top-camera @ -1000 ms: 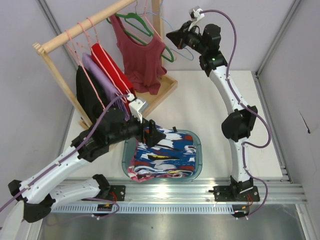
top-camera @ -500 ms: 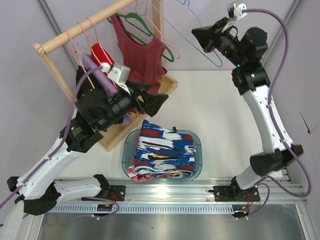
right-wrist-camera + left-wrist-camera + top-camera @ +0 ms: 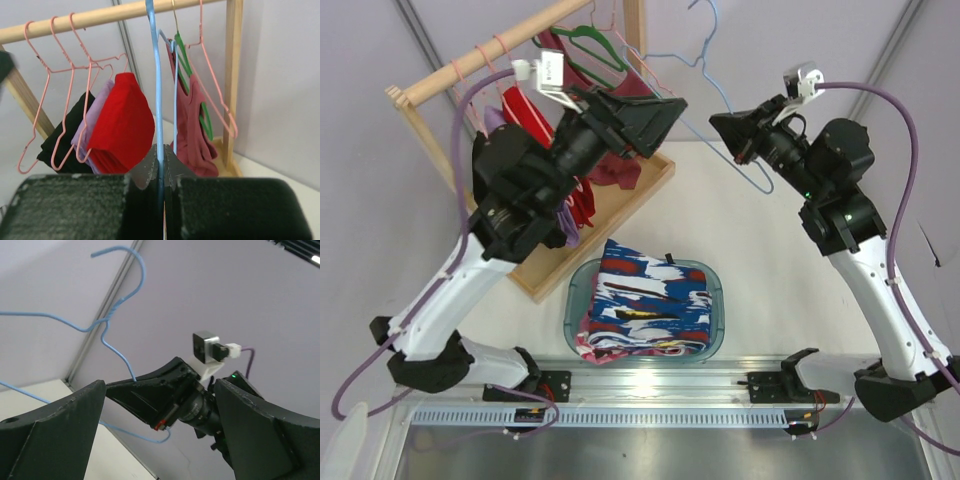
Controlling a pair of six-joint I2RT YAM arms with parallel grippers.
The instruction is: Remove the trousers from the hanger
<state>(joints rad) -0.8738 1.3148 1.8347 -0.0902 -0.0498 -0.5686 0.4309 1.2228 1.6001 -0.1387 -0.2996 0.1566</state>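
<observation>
Right wrist view: hanger (image 3: 159,100) clamped between right fingers (image 3: 144,172).

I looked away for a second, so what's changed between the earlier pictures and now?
The left hand, open, rose from just above the trousers in the teal basin up beside the wooden rack. The right hand, shut on the light-blue hanger, carried it rightward, away from the rack. Nothing was taken hold of or let go. The trousers stayed in the basin.
</observation>
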